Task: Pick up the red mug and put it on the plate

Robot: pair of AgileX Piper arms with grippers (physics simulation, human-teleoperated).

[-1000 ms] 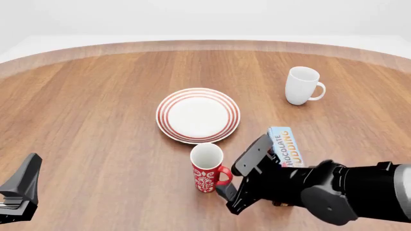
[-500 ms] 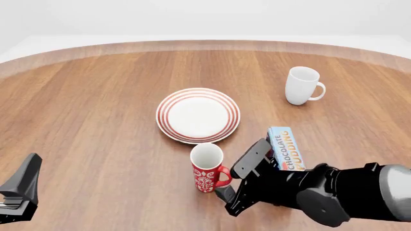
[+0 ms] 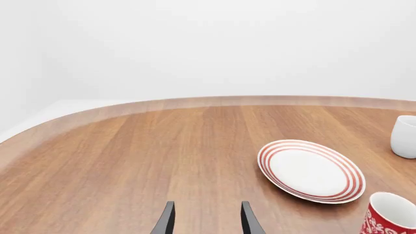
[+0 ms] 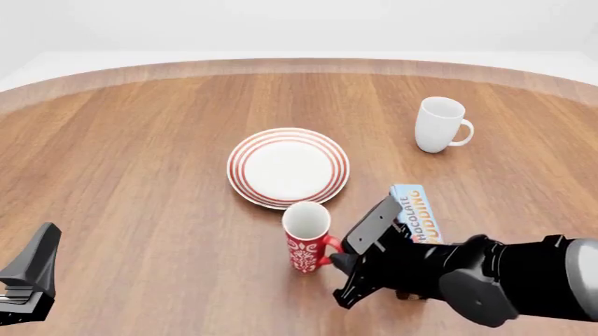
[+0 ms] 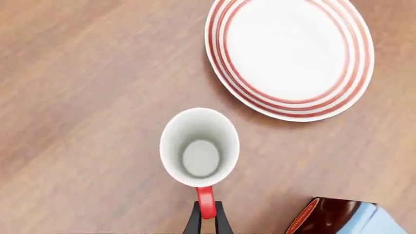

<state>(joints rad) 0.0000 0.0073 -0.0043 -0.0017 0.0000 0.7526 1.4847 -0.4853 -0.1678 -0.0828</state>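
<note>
The right gripper (image 5: pixel 206 223) pinches the handle of the small red patterned ceramic mug (image 4: pixel 307 238), upright just beside the round red-ringed white plate (image 4: pixel 288 167); the left gripper (image 3: pixel 206 219) stands narrowly parted, holding nothing

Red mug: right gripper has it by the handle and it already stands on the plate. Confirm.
Not on the plate. The red mug is still short of the plate, as the front view shows. The right gripper does pinch its handle.
</note>
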